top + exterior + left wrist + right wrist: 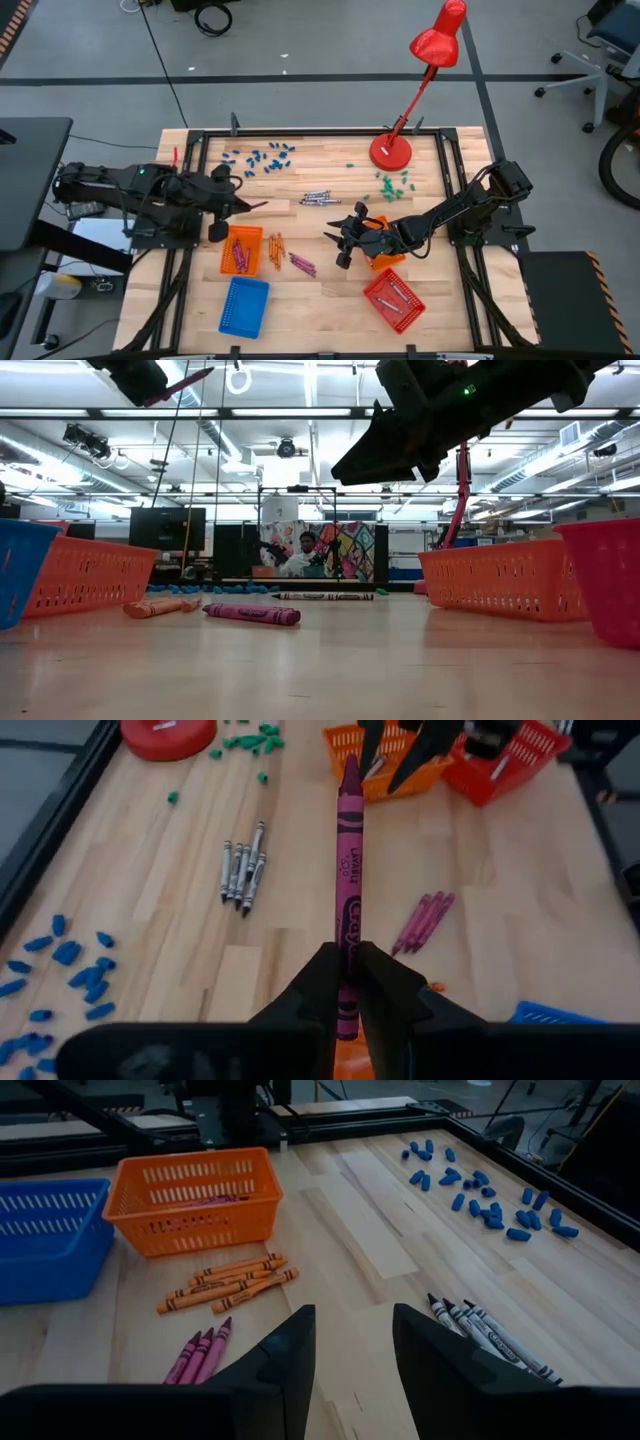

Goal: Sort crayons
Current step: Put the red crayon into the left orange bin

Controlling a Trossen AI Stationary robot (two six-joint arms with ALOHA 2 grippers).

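Left pincer (345, 982) up off the tabletop (330, 300), clamped narrow on a magenta crayon (348, 870), held by the butt end with the long axis sticking straight out ahead past the fingertips. Hovering just beside the orange basket (241, 250) on the left arm's side, which already has some pink sticks lying in it, so probably the drop spot. Crayon tip pointing away from that basket toward the table's middle, so needs a swing back over the rim or a tilt down before letting go, judging by the overhead look.

Moving right from that basket: orange crayons (276, 246) bunched just beside it, then a few more magenta crayons (302, 264) a bit further out, both lots lying flat and roughly parallel. Grey crayons (319, 198) well apart from the basket, toward the red lamp (425, 80).

Right pincer (350, 1350) further right again, fingers spread and empty, hanging above the tabletop with a second orange basket (385, 255) right by it. From there the loose magenta pile lies ahead toward the left arm's basket, grey bunch off to the other side. Right arm clearly nearer to both loose piles.
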